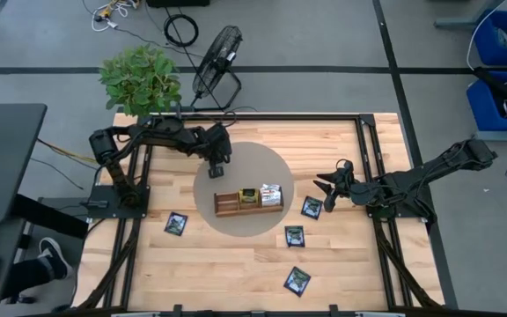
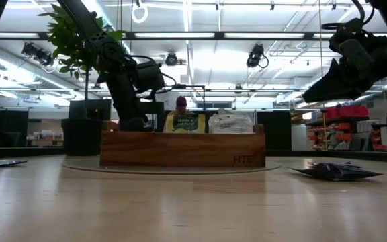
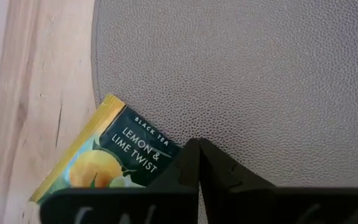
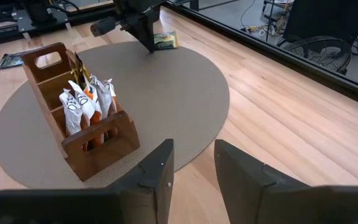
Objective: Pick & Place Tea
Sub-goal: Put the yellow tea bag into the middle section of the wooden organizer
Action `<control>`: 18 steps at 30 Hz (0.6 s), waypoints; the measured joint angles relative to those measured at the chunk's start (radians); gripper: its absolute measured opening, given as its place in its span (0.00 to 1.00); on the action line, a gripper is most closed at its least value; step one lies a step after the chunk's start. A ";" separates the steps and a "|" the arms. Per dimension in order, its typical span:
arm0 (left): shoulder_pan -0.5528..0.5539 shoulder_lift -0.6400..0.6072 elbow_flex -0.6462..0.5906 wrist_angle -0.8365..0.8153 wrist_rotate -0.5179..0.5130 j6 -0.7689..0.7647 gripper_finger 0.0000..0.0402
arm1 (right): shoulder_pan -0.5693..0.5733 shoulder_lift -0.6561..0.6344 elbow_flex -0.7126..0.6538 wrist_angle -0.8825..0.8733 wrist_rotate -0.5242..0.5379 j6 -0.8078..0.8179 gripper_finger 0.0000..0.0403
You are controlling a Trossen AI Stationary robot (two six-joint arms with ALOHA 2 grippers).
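I had the left tool (image 1: 217, 165) down on the grey round mat (image 1: 275, 167) at about 11 o'clock from the wooden tray (image 1: 227, 205), its fingers (image 3: 188, 168) pressed tight together. The left wrist view showed them meeting at one corner of a yellow lemon tea sachet (image 3: 107, 158) that lay flat across the mat's edge. I could not tell whether the corner was actually pinched. The sachet's diagonal ran away from the fingertips toward the bare table (image 1: 341, 264). The tray lay at 5 o'clock from this tool, long axis running 9 to 3 o'clock, its middle and right compartments already holding sachets. The open mat between them left room for a lift and carry. The right tool (image 1: 331, 190) hovered half open and empty at 3 o'clock from the tray. Four black sachets lay on the table, the nearest (image 1: 312, 207) just beside the right tool.
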 joint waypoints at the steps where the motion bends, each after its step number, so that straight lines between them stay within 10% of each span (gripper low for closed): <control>1: -0.004 0.000 0.006 -0.013 0.000 0.007 0.01 | 0.000 0.000 0.000 0.000 0.000 0.000 0.31; 18: -0.022 -0.035 0.088 -0.129 -0.099 0.036 0.09 | 0.000 0.000 0.000 -0.007 -0.003 0.002 0.31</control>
